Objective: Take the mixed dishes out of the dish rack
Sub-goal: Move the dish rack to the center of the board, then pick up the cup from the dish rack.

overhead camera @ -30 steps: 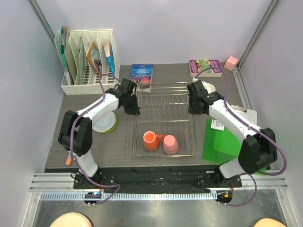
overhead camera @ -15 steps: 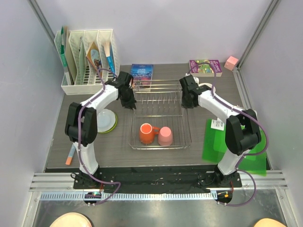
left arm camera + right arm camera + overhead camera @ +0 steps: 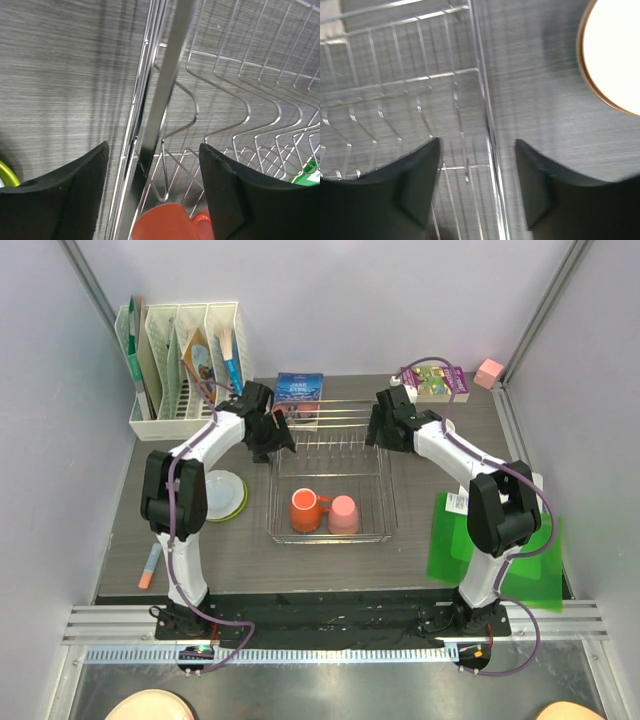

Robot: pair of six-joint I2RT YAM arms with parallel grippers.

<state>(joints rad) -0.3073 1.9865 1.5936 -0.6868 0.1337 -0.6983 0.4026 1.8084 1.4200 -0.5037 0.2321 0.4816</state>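
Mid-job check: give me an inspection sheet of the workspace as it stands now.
Surface: dark wood-grain table; no spills seen.
Job's things: orange mug and pink cup side by side in the dish rack; lime-green plate carrying a pale bowl, left of the rack; white brown-rimmed dish right of it.
Clutter: file organizer, blue book, purple book, pink block, green sheet, marker.
Grippers: left gripper and right gripper open, each straddling a rack side rim.
Cables: purple cables along both arms; no snag seen.
Surroundings: pale enclosure walls; nothing seen.
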